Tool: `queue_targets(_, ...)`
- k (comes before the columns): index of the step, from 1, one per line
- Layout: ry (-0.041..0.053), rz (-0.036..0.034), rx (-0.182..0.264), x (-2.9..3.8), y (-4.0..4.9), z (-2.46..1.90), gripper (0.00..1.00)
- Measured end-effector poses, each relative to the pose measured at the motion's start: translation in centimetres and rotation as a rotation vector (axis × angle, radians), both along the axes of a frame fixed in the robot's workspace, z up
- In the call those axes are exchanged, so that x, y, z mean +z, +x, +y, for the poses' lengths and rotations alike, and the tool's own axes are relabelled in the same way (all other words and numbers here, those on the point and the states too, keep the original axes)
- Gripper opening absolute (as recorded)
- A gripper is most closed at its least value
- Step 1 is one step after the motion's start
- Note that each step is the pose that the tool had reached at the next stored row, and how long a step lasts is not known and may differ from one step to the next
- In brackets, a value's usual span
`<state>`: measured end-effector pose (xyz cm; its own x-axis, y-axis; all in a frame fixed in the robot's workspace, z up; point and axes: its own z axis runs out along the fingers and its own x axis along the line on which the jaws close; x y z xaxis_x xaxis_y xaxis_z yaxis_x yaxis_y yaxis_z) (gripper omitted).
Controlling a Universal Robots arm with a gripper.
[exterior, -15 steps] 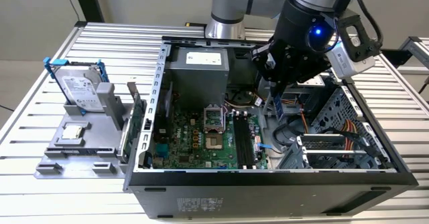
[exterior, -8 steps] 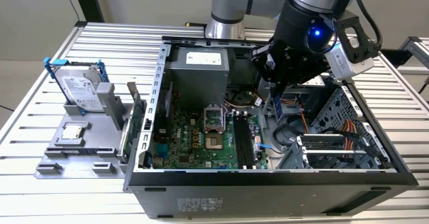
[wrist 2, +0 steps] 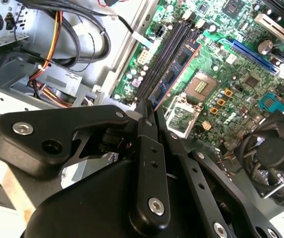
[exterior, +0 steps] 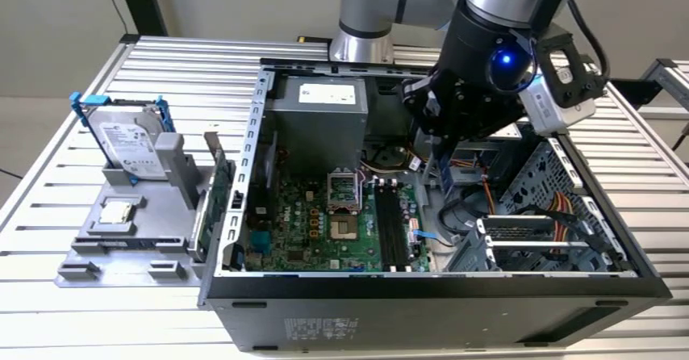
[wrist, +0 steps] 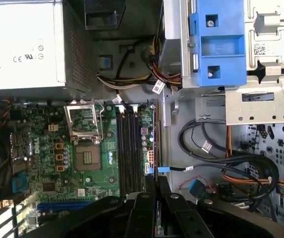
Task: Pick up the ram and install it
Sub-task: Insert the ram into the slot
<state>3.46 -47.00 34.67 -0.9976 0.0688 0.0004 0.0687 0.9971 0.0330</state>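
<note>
The ram (wrist 2: 174, 74) is a thin, stiff, light blue stick with dark chips, and I judge it fragile. It hangs edge-down from the claw (wrist 2: 146, 111) to one side of the black memory slots (wrist: 128, 148) of the motherboard (exterior: 323, 223), inside the open computer case (exterior: 431, 295). The claw is closed on its long upper edge, pinching the flat faces. Labels on the power supply (exterior: 318, 114) are too small to read.

Matt black plastic fingers (wrist 2: 146, 148), ribbed bare-metal table (exterior: 64, 320), glossy green motherboard (wrist: 47, 158), blue circuit-board ram (wrist 2: 174, 74).
</note>
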Motion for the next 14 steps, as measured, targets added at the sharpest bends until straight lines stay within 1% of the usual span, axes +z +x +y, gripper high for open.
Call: queue_targets(14,-0.0006,0.0000,-0.008,-1.58,0.01,0.00,0.00)
